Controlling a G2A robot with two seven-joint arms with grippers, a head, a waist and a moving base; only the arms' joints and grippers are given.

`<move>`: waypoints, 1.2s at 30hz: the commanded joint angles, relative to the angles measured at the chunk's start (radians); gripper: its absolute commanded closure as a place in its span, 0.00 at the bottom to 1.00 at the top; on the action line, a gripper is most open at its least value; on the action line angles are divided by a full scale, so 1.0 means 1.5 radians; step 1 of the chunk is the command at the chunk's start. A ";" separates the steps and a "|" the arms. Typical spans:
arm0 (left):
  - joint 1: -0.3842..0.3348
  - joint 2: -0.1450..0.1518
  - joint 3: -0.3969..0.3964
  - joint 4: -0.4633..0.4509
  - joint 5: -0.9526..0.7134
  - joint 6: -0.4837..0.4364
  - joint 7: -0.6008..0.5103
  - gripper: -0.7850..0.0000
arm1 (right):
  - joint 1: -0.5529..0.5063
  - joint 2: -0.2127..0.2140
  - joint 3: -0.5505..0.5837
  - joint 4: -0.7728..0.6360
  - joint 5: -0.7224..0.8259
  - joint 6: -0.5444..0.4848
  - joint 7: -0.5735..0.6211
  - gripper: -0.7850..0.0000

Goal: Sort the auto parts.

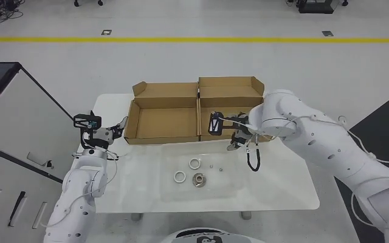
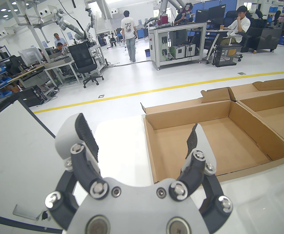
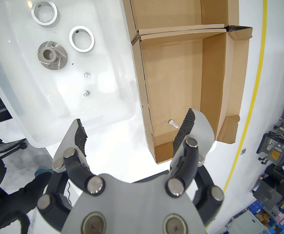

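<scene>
Jaws spread wide on both arms, nothing held.
Right gripper (image 3: pixel 133 126) hangs over the right brown cardboard box (image 3: pixel 213 77), small silver bolt (image 3: pixel 173 123) inside; left gripper (image 2: pixel 138 130) at 9 o'clock of the left brown cardboard box (image 1: pixel 164 121); silver metal rings (image 1: pixel 195 163) and grey flanged hub (image 1: pixel 199 179) at 6.

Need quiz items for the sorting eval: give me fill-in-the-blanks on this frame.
1. The box nearer the right gripper holds a single ____.
2. Beside the flanged hub lie ____ metal rings.
3. The left gripper and the right gripper are both ____.
Missing words: bolt; two; open.
</scene>
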 commanded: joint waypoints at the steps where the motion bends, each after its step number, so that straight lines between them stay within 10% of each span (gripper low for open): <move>1: 0.000 0.000 0.000 0.000 0.000 0.000 0.000 0.00 | 0.000 0.000 0.000 0.000 0.000 0.000 0.000 0.00; 30: 0.000 0.000 0.000 0.000 0.000 0.000 0.000 0.00 | 0.136 -0.115 -0.290 0.076 0.124 0.014 0.014 0.00; 36: 0.000 0.000 0.000 0.000 0.000 0.000 0.000 0.00 | 0.111 -0.132 -0.290 0.115 0.111 0.015 0.015 0.20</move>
